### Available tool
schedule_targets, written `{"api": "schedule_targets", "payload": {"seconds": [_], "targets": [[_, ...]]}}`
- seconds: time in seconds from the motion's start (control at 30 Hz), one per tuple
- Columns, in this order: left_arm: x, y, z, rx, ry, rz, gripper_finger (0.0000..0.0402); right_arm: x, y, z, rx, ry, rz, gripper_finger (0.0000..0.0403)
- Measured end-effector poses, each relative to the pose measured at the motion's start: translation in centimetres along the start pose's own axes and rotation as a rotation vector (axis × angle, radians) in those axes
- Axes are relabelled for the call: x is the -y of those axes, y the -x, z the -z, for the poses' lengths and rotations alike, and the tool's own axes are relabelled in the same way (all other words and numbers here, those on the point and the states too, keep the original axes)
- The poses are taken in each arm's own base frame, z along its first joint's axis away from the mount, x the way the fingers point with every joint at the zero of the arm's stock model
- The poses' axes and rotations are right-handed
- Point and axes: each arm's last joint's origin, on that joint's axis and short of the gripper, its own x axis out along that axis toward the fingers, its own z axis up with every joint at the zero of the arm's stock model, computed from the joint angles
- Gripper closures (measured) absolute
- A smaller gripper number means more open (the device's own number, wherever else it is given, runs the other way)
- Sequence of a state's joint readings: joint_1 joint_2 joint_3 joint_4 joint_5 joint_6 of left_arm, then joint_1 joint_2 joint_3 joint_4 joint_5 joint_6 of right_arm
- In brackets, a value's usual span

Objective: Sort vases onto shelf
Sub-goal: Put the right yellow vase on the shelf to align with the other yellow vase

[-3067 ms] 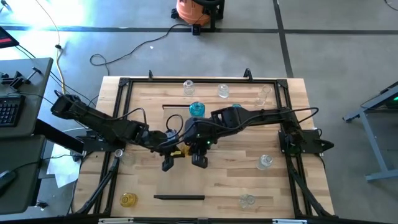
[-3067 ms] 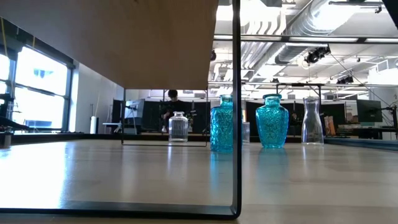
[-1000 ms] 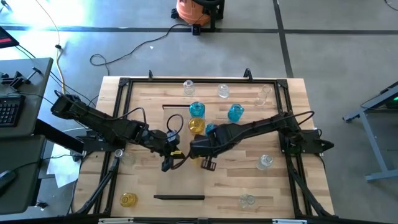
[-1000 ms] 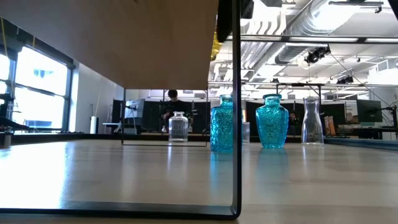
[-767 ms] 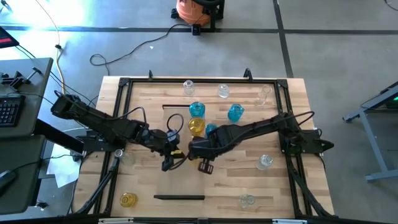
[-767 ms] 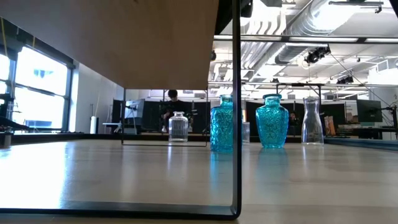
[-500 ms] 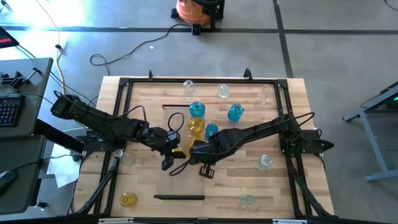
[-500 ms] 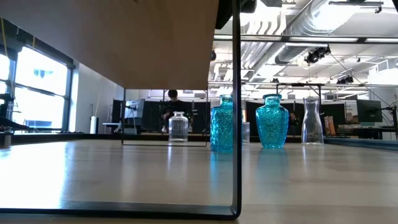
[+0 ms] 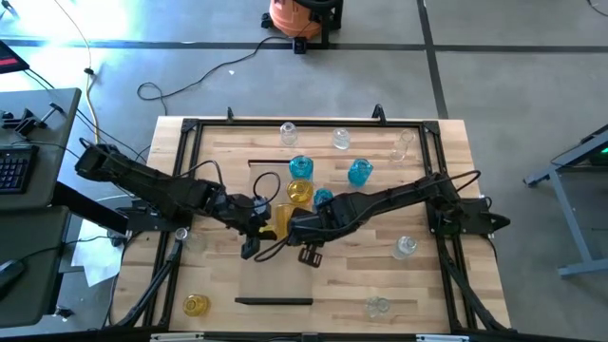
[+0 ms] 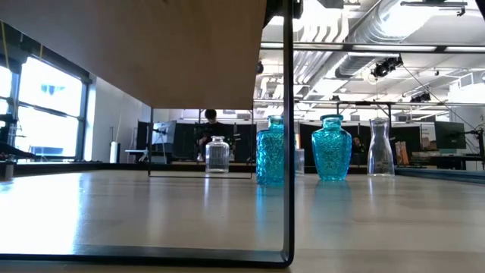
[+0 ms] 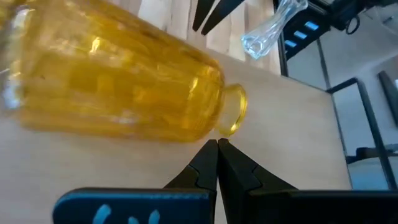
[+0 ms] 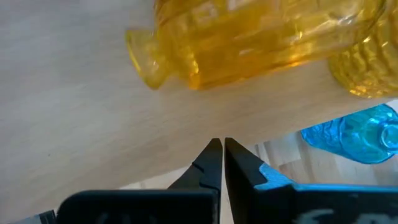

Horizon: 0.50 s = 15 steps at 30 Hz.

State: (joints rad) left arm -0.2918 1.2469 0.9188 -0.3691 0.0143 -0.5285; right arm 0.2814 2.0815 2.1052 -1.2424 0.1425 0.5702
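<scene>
I am holding my left gripper (image 11: 217, 144) and right gripper (image 12: 217, 144) with fingers pressed together, gripping nothing, over the shelf (image 12: 74, 112) of smooth pale wood mid-table. A ribbed translucent yellow vase (image 11: 118, 93) is lying tipped there, narrow neck towards my fingertips.

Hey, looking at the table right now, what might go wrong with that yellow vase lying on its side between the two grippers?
The tipped yellow vase lies on the shelf, so it may roll away. Both the left gripper and right gripper are shut beside it; a nudge might push it into the upright yellow vase and blue vase.
</scene>
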Motion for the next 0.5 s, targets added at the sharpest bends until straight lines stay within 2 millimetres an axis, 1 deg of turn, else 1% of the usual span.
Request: {"api": "schedule_targets", "payload": {"seconds": [0.1, 0.27, 0.4, 0.5], "targets": [[-0.3, 1.0, 0.2, -0.004, -0.008, -0.034, 0.0401, 0.1, 0.0, -0.3, 0.018, -0.005, -0.01, 0.0403], [-1.1, 2.9, 0.7, -0.015, -0.01, -0.16, 0.0401, 0.2, 0.0, -0.6, 0.044, -0.002, -0.014, 0.0403], [-1.5, 3.2, 0.5, 0.012, -0.039, -0.196, 0.0401, 0.5, -0.1, -0.9, 0.062, -0.005, 0.001, 0.0403], [-2.0, 2.8, 0.3, 0.028, -0.059, -0.259, 0.0401, 0.7, -0.1, -1.2, 0.077, -0.012, 0.001, 0.0403]]}}
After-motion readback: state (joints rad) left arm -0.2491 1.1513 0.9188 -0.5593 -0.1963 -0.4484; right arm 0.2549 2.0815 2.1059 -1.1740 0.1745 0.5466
